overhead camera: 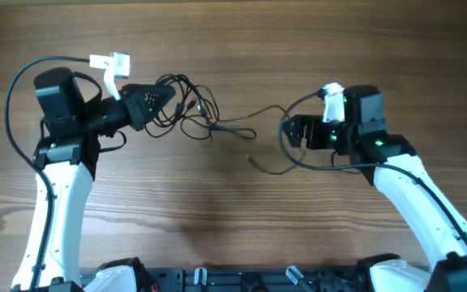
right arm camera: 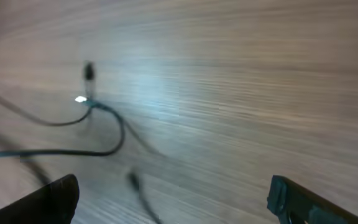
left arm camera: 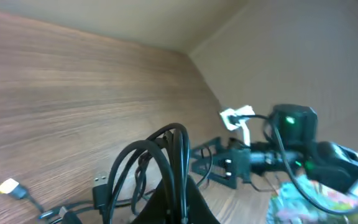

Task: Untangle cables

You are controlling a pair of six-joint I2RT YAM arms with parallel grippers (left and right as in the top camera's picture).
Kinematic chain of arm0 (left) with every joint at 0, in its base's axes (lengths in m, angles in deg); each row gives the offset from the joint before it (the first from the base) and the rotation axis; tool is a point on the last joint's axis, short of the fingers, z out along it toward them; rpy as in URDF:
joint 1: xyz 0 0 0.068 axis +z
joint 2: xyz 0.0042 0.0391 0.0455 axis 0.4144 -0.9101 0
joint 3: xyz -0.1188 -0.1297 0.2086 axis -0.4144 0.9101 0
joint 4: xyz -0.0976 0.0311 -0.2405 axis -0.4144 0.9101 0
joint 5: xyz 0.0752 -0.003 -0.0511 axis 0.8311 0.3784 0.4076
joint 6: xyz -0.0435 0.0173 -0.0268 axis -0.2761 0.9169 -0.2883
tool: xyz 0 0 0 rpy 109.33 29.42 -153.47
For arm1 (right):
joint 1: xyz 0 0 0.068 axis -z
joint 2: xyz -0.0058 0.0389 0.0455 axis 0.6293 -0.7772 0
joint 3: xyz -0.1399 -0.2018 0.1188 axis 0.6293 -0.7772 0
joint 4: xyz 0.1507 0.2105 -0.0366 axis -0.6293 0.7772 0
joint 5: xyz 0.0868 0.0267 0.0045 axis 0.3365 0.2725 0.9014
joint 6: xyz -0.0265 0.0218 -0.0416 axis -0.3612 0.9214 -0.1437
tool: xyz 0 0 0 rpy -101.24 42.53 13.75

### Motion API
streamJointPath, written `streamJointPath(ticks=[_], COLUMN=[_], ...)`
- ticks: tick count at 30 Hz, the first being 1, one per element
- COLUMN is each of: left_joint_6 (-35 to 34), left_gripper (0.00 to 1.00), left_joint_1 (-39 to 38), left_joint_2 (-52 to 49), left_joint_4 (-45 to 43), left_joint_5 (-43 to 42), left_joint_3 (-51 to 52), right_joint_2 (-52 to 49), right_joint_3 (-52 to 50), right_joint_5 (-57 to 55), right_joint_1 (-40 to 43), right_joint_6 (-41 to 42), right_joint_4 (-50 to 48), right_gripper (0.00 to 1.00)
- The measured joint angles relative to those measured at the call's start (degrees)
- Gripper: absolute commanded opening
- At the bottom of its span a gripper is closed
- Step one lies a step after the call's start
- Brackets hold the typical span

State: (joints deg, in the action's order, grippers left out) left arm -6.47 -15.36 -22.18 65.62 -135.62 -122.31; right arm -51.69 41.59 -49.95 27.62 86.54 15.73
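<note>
The cables (overhead camera: 191, 109) form a knotted bundle of thin black cords left of the table's middle, with strands trailing right to about the centre. My left gripper (overhead camera: 162, 97) is shut on the bundle's left side. In the left wrist view, the cables' loops (left arm camera: 138, 152) rise out of my left gripper (left arm camera: 180, 186), and a USB plug (left arm camera: 101, 186) hangs beside them. My right gripper (overhead camera: 292, 131) stands open just right of the trailing strands, holding nothing. In the right wrist view, a blurred cord (right arm camera: 114, 134) lies on the wood ahead of my right gripper (right arm camera: 173, 202), apart from its fingers (right arm camera: 55, 199).
A loose cord end (overhead camera: 254, 162) lies on the wood below the strands. The right arm's own thick black cable (overhead camera: 298, 158) loops beside its gripper. A dark rail (overhead camera: 217, 280) runs along the table's front edge. A colourful object (left arm camera: 316, 199) shows beyond the right arm.
</note>
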Motion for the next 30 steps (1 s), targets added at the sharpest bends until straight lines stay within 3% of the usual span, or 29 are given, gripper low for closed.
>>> streamJointPath(ticks=[3,5,8,12,17,18,21,22,23,24,27,30], left_joint_6=[-5.5,-10.2,-15.1,-18.5,-20.2,-20.7,-23.2,-23.9,-24.3,-24.7,-24.5,-18.4], left_gripper=[0.04,0.04,0.04,0.04,0.04,0.04,0.04,0.04,0.05,0.08,0.16,0.15], left_joint_1=[0.0,0.0,-0.7,-6.2,-9.9,-9.9,-11.0,-12.0,-13.0,-14.2,-14.9,-12.6], left_joint_2=[0.0,0.0,0.0,1.5,9.6,10.6,12.9,12.9,12.9,12.9,12.9,13.0], left_joint_4=[-0.2,-1.8,-4.5,-6.7,-5.2,-5.1,-4.7,-4.5,-4.4,-4.4,-4.1,1.9], left_joint_5=[8.0,13.6,15.7,16.1,16.0,16.0,14.6,14.4,14.3,13.9,11.6,10.1], left_joint_3=[0.0,0.0,0.0,0.0,0.0,0.0,0.0,0.0,0.0,0.0,0.0,-0.4], right_joint_2=[7.0,16.3,20.2,12.1,-2.6,-4.0,-7.1,-7.1,-7.1,-7.1,-7.1,-6.5], right_joint_3=[-0.1,0.1,0.2,0.1,0.0,0.0,0.0,0.0,0.0,0.0,0.1,0.1], right_joint_5=[0.8,1.8,5.2,7.7,5.1,5.1,5.3,5.3,5.3,5.3,0.0,-3.2], right_joint_1=[0.0,0.0,-2.1,-10.3,-18.0,-18.3,-19.8,-20.4,-20.7,-20.9,-19.2,-13.0], right_joint_6=[-1.7,-3.2,-7.0,-14.1,-18.4,-18.4,-18.4,-18.1,-17.9,-18.1,-14.3,-10.0], right_joint_4=[-2.1,-8.6,-16.9,-21.8,-34.7,-35.6,-39.0,-39.1,-39.1,-38.9,-34.1,-26.6], right_gripper=[1.0,1.0,1.0,1.0,0.99,0.96,0.67,0.49,0.19,0.04,0.04,0.04])
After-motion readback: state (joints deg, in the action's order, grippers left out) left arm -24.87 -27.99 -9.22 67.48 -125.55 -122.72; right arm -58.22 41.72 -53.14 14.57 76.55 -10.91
